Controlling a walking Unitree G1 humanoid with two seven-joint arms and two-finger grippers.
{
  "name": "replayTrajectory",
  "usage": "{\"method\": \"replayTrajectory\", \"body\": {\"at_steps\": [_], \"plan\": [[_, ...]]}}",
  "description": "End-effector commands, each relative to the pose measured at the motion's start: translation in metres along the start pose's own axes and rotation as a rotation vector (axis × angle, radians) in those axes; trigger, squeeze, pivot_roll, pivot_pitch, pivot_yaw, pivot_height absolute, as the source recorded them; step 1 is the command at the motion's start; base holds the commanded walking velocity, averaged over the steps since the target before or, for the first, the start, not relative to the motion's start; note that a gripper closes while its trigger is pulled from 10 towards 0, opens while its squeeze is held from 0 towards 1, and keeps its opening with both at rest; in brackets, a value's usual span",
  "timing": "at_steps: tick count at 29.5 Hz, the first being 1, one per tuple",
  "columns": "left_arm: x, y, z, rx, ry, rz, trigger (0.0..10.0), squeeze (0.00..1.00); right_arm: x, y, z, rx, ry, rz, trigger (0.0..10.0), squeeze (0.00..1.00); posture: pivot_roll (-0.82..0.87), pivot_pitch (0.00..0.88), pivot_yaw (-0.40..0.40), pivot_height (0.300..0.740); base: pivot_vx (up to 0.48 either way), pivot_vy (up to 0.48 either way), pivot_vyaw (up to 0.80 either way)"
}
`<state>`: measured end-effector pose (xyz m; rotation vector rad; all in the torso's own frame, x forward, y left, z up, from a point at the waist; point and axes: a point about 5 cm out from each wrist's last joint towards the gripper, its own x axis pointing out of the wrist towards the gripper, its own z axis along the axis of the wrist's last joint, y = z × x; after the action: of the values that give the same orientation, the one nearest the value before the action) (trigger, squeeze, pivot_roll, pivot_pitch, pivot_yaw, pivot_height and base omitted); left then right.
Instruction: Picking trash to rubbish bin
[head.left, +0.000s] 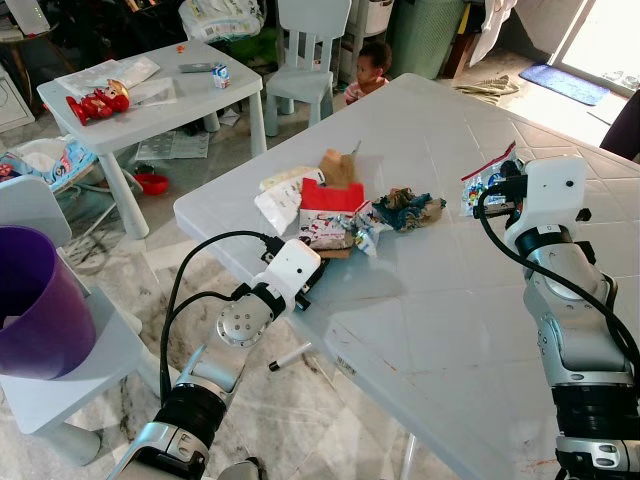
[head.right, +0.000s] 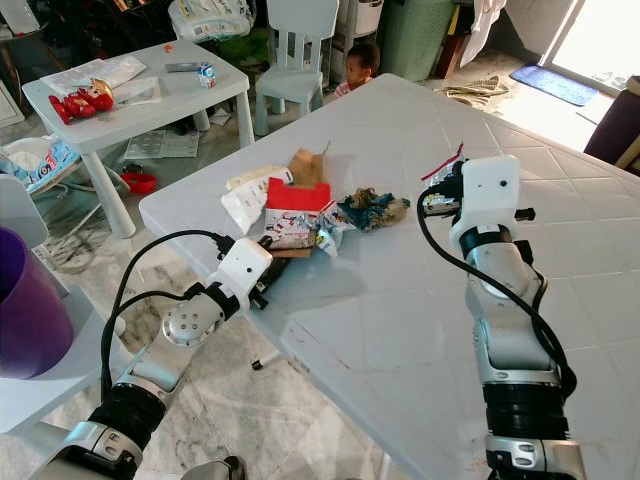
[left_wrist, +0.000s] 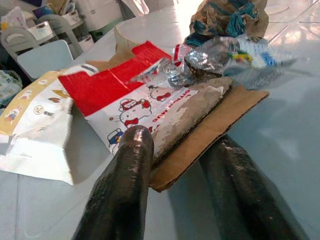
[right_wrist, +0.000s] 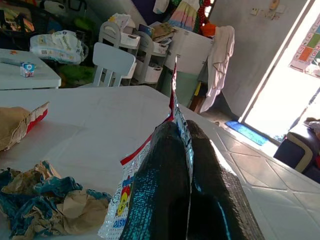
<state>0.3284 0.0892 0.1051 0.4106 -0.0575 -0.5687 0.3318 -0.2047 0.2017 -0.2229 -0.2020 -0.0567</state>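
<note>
Right tool (right_wrist: 189, 165) is pinched shut on a snack wrapper (right_wrist: 131, 200), held up off the table (head.left: 480, 300) to the right of the trash pile. Left tool (left_wrist: 175, 175) stands narrowly apart at the table's near edge, its fingers (left_wrist: 127, 175) straddling the corner of a cardboard sheet (left_wrist: 210, 135) that lies under a red and white carton (left_wrist: 125, 105).

To do this well, I'd judge the left tool should slide further onto the cardboard before closing, so the grip takes both layers and not just the corner. The right arm should keep its wrapper pinched until it gets to the purple bin (head.left: 35, 300), which stands well apart on the robot's left.

The wrapper is thin, shiny foil with a red edge, crumpled and limp. The rest of the pile is a white bag (head.left: 280, 200), crushed foil (left_wrist: 200, 65) and a blue and brown paper wad (head.left: 410, 208), all touching.
</note>
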Motion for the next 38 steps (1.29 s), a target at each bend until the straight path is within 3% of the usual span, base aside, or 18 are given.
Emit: {"method": "replayTrajectory", "body": {"at_steps": [1,7,10,16,22,25,28,32,35,37,38], "plan": [[0.002,0.001,0.008,0.002,-0.035,0.016,0.0,0.0,0.002,-0.001,0.004,0.003,-0.013,-0.001,0.0,0.0,-0.01,0.114,-0.109,0.74,0.0,0.0,0.0],[0.003,0.004,0.014,0.006,-0.074,0.046,0.0,0.0,0.003,-0.001,0.005,0.004,-0.017,-0.001,0.0,0.0,-0.01,0.111,-0.109,0.74,0.0,0.0,0.0],[0.004,0.01,0.029,0.009,-0.162,0.1,0.0,0.0,0.004,-0.001,0.006,0.004,-0.022,-0.005,0.0,0.0,-0.02,0.106,-0.107,0.74,0.0,0.0,0.0],[0.005,0.012,0.039,0.001,-0.218,0.115,0.0,0.0,0.004,-0.001,0.006,0.003,-0.023,-0.006,0.0,0.0,-0.01,0.102,-0.106,0.74,0.0,0.0,0.0],[0.006,0.012,0.055,-0.025,-0.298,0.145,0.0,0.0,0.005,-0.001,0.007,0.001,-0.027,-0.007,0.0,0.0,-0.01,0.101,-0.106,0.74,0.0,0.0,0.0],[0.006,0.012,0.068,-0.085,-0.366,0.179,0.0,0.0,0.006,-0.001,0.007,0.0,-0.028,-0.006,0.0,0.0,-0.01,0.096,-0.106,0.74,0.0,0.0,0.0],[0.006,0.012,0.071,-0.093,-0.384,0.183,0.0,0.0,0.006,0.0,0.007,0.0,-0.029,-0.006,0.0,0.0,-0.01,0.094,-0.106,0.74,0.0,0.0,0.0],[0.004,0.016,0.091,-0.086,-0.464,0.229,0.0,0.0,0.008,0.0,0.008,0.001,-0.034,-0.006,0.0,0.0,0.0,0.086,-0.105,0.74,0.0,0.0,0.0],[0.004,0.016,0.091,-0.086,-0.464,0.229,0.0,0.0,0.008,0.0,0.008,0.001,-0.034,-0.006,0.0,0.0,0.0,0.086,-0.105,0.74,0.0,0.0,0.0],[-0.003,0.027,0.1,-0.058,-0.498,0.329,0.0,0.0,0.008,0.001,0.008,0.005,-0.037,-0.005,0.0,0.0,0.0,0.08,-0.1,0.74,0.0,0.0,0.0],[-0.003,0.027,0.1,-0.058,-0.498,0.329,0.0,0.0,0.008,0.001,0.008,0.005,-0.037,-0.005,0.0,0.0,0.0,0.08,-0.1,0.74,0.0,0.0,0.0]]}}
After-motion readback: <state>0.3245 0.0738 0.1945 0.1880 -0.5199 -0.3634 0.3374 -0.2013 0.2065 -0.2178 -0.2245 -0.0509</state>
